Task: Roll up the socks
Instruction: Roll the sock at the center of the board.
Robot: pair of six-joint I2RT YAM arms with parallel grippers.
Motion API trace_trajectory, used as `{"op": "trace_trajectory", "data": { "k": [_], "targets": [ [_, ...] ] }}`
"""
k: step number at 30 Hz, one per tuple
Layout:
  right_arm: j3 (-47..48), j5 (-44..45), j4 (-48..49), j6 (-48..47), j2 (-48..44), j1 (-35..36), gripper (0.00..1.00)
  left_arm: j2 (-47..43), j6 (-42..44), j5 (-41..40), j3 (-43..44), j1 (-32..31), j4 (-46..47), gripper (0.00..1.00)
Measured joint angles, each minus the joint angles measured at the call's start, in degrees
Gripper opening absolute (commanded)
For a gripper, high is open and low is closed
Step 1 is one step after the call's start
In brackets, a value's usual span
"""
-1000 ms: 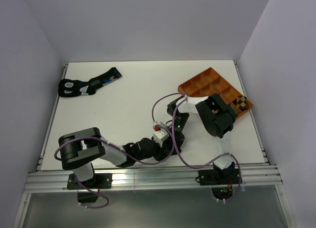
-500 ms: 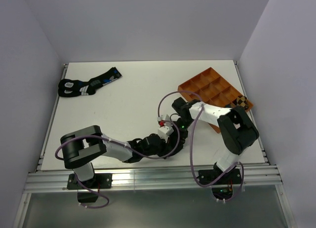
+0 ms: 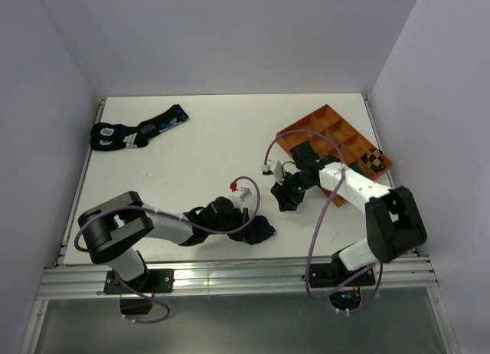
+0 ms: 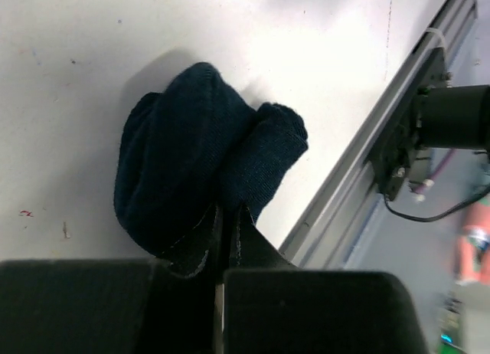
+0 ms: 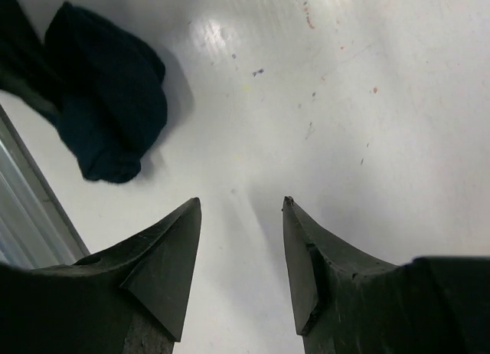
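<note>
Since the navy sock (image 4: pixel 191 162) is just a loose lump low in the middle of the top view, near the front edge of the worktop (image 3: pixel 199 162), with the left hand (image 4: pixel 227 216) pinched shut on one fold of it, I reckon any tug could unroll it or drag it off. The tan argyle sock (image 3: pixel 373 160) sits in the orange tray (image 3: pixel 310 130) at right. The right hand (image 5: pixel 241 204) hangs open and empty between them, so it could clip the bundle.
</note>
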Motion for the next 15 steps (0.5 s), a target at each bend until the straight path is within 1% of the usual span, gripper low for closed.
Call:
{"op": "trace_trajectory", "data": {
  "k": [4, 9, 12, 15],
  "targets": [
    [-3.52, -0.17, -0.59, -3.80, -7.52, -0.33, 0.55, 1.60, -3.10, 7.23, 0.70, 3.74, -0.39, 0.00],
    [-5.70, -0.46, -1.18, -8.87, -13.16, 1.33, 0.55, 5.66, -8.90, 18.71, 0.70, 8.79, 2.54, 0.00],
    [-9.40, -0.07, -0.70, -10.86, -17.03, 4.83, 0.55, 8.00, -11.28, 24.13, 1.86, 10.67, 2.08, 0.00],
    [-13.60, 1.66, 1.25, -11.50, -20.59, 10.88, 0.56, 9.22, -12.35, 27.47, 3.52, 11.06, -0.39, 0.00]
  ]
}}
